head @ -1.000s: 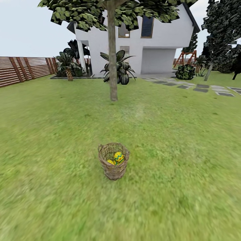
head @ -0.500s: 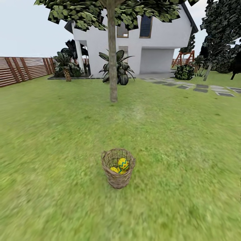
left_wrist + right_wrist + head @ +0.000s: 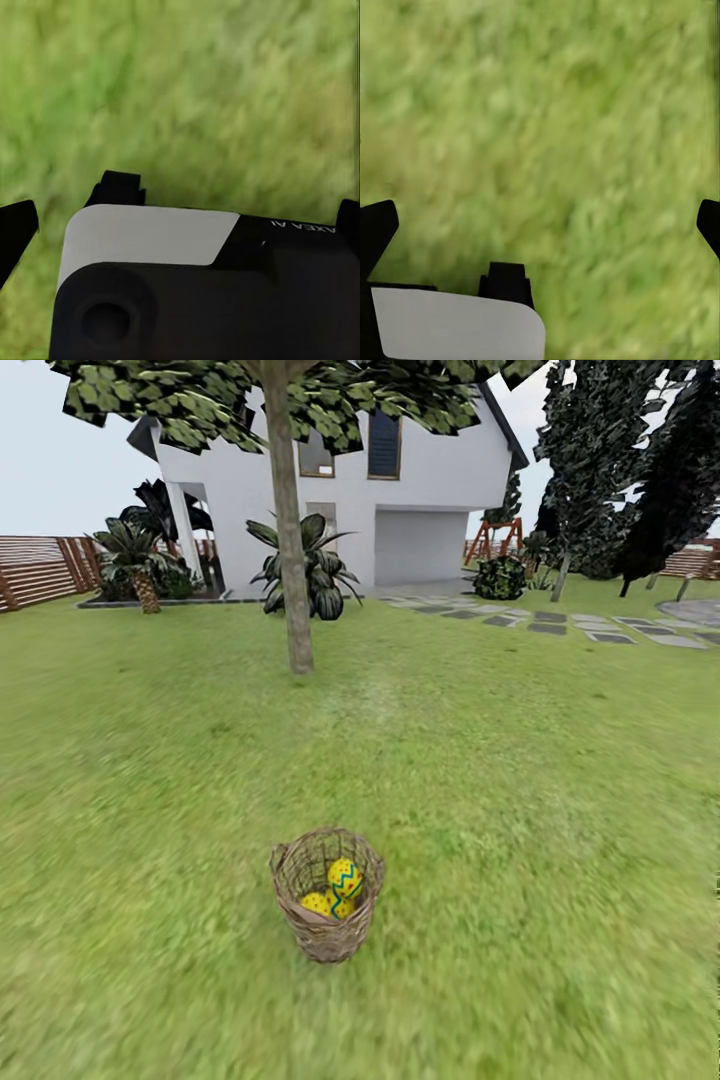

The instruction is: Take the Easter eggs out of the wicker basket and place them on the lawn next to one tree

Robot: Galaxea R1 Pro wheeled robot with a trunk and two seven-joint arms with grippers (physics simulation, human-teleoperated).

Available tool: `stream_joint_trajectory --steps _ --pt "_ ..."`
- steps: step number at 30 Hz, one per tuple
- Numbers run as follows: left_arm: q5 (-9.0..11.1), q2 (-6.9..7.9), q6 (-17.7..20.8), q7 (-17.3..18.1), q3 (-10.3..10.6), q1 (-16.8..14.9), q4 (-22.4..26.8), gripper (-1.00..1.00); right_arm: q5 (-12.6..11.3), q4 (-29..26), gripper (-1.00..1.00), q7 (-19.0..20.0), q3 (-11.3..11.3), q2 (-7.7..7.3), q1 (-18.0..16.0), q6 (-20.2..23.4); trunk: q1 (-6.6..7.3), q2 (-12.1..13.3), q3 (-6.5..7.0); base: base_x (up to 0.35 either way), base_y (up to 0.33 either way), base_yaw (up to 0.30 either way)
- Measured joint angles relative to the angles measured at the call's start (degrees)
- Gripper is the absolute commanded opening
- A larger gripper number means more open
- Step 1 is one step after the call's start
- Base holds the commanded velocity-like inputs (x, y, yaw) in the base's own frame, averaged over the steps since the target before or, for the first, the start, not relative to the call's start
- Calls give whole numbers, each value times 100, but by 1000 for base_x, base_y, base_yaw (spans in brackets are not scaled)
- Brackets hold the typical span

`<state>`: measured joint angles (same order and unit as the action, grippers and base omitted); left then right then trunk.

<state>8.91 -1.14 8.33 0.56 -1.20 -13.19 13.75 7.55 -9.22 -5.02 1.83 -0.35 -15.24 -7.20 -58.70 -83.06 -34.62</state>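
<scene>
The wicker basket (image 3: 327,938) stands upright on the lawn (image 3: 520,810), low and a little left of centre in the head view. Inside it I see three yellow Easter eggs: one with a blue zigzag (image 3: 346,877) leaning on the right wall, two more lower down. The tree (image 3: 292,580) with its grey-brown trunk rises well beyond the basket. My left gripper (image 3: 181,225) and right gripper (image 3: 542,225) both hang open over bare grass, holding nothing.
A white house (image 3: 430,470) stands behind the tree, with a broad-leaved plant (image 3: 312,570) and a short palm (image 3: 140,570) before it. Grey stepping stones (image 3: 560,625) and dark conifers (image 3: 600,470) lie at the far right, a brown fence (image 3: 35,570) at the far left.
The whole head view has shifted: the camera has come nearer and turned right, so basket and tree sit lower and further left. The basket and eggs themselves have not moved.
</scene>
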Motion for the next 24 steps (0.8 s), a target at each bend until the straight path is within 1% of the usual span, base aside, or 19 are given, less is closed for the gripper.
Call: stream_joint_trajectory --steps 3,11,14,16,17,19,20,21,22,23,24 --pt "1 0 1 0 0 3 2 100 0 -4 100 0 0 8 -1 0 0 0 6 319 88 -74" --pt "0 0 1 0 0 0 2 100 0 -7 100 -1 -10 3 -1 0 0 0 8 313 59 -8" --pt "-7 0 -4 2 10 0 7 100 7 -7 100 -1 -7 13 -2 1 -2 0 8 112 6 0" --pt "-14 -18 -36 2 17 0 10 100 10 -9 100 -5 -1 26 -2 2 -3 0 8 19 1 0" --pt "-17 -60 -68 1 22 0 26 100 34 -21 100 -6 12 33 -2 7 -3 1 8 5 0 0" --pt "-18 -66 -122 0 15 0 69 100 33 -58 100 -10 5 20 -4 10 -3 0 8 2 0 0" --pt "-26 7 -168 -30 1 -4 489 100 -38 -552 100 -35 -37 10 -31 291 -3 1 8 0 0 0" --pt "-28 23 -160 -34 3 -1 616 100 -43 -1133 100 -38 -33 11 -43 406 -3 0 9 0 0 0" --pt "-33 81 -139 -36 1 -2 814 100 -92 -1455 100 -43 -42 6 -42 691 -3 1 9 0 0 0" --pt "-32 176 -121 -35 -3 -3 1020 100 -157 -1817 100 -52 -55 1 -47 1032 -3 1 9 0 0 0" --pt "-28 343 -59 -34 -8 -17 1329 100 -263 -2399 100 -69 -89 -3 -54 1636 -3 1 10 0 0 0"
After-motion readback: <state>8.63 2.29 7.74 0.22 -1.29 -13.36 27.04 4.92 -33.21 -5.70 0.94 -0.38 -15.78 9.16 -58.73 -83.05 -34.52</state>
